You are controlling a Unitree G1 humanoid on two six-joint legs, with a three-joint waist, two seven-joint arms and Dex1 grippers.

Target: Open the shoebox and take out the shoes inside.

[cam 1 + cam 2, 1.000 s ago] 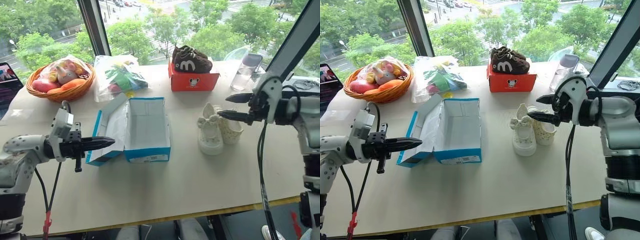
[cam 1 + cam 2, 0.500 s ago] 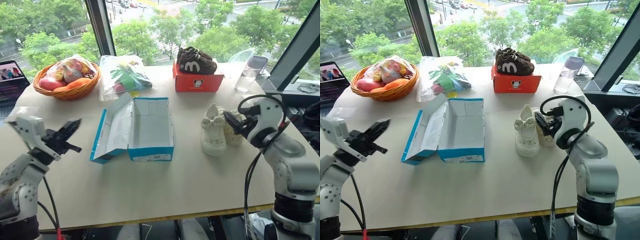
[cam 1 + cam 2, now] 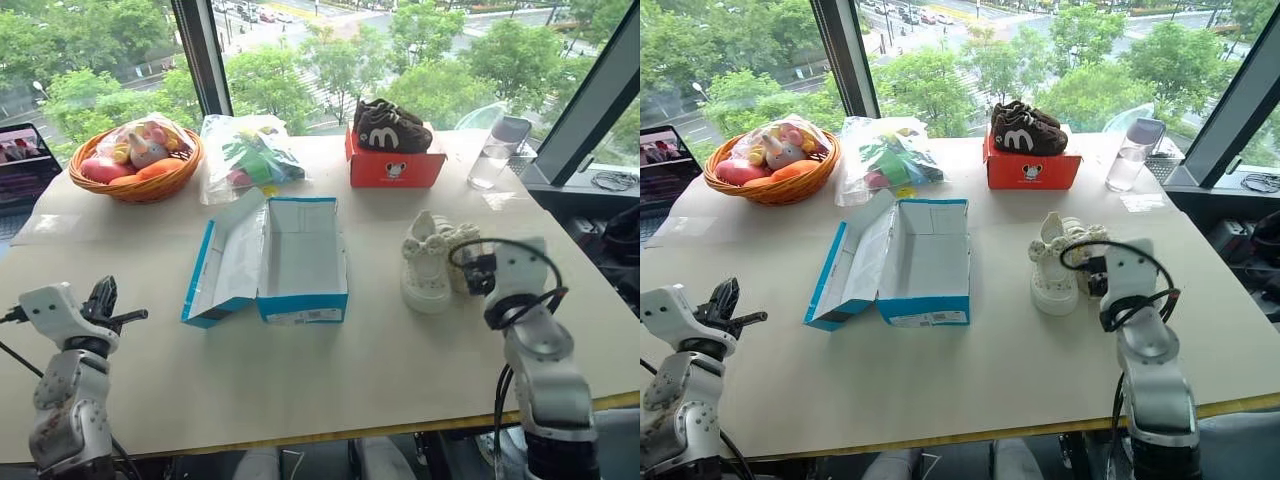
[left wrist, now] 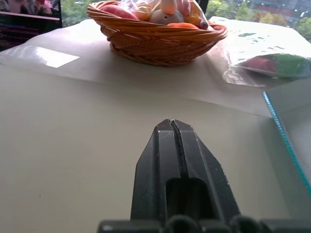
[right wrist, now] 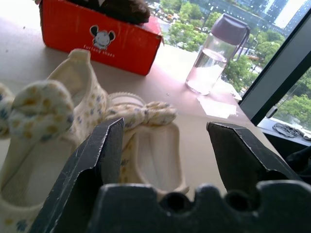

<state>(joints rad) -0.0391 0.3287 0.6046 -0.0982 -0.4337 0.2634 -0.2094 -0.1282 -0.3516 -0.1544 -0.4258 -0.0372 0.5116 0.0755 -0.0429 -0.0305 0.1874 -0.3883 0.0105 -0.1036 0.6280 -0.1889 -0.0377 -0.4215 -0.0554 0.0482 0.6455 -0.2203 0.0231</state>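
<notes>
Bright blue cardboard shoebox [image 3: 268, 262] lies open and empty mid-surface; cream ruffled children's shoes [image 3: 436, 261] sit out beside it. My left jaws pressed together, right jaws wide, empty: task looks unfinished.

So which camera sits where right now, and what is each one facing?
Left eye and right eye views: on the head, looking down over the table; open shoebox centre, both arms at the near edge.
Left wrist view: low over the table, facing the basket; shut left gripper.
Right wrist view: behind the open right gripper, facing the shoes.
Shared: right wrist and head views show the red-orange box.
</notes>
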